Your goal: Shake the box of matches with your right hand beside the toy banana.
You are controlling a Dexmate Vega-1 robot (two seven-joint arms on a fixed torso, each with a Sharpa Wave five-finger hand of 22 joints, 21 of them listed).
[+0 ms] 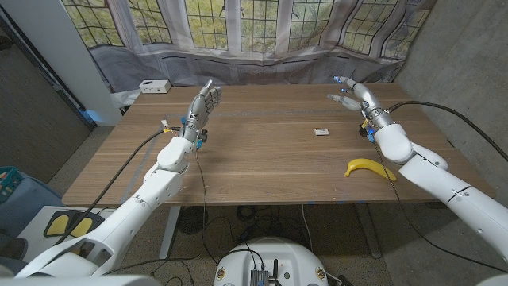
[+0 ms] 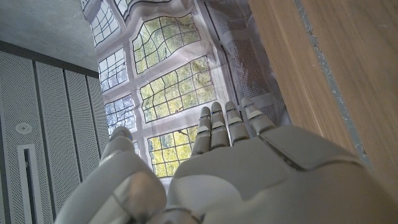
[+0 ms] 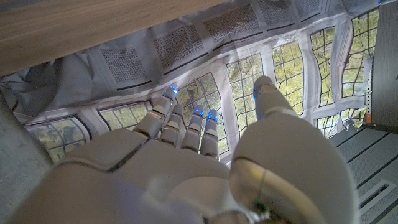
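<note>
A small box of matches point(image 1: 321, 131) lies on the wooden table point(image 1: 262, 159), right of the middle. The yellow toy banana point(image 1: 368, 168) lies nearer the front edge on the right. My right hand point(image 1: 355, 94) is raised above the far right part of the table, fingers apart and holding nothing; the right wrist view shows its fingers point(image 3: 186, 124) stretched toward the window. My left hand point(image 1: 203, 105) is raised over the left part of the table, fingers straight and apart, nothing in it, as its palm side shows in the left wrist view.
A white box point(image 1: 154, 86) sits on the table's far left corner. A curtain and leaded windows point(image 1: 238, 32) stand behind the table. A grey wall point(image 1: 468, 71) closes the right side. Cables run along both arms.
</note>
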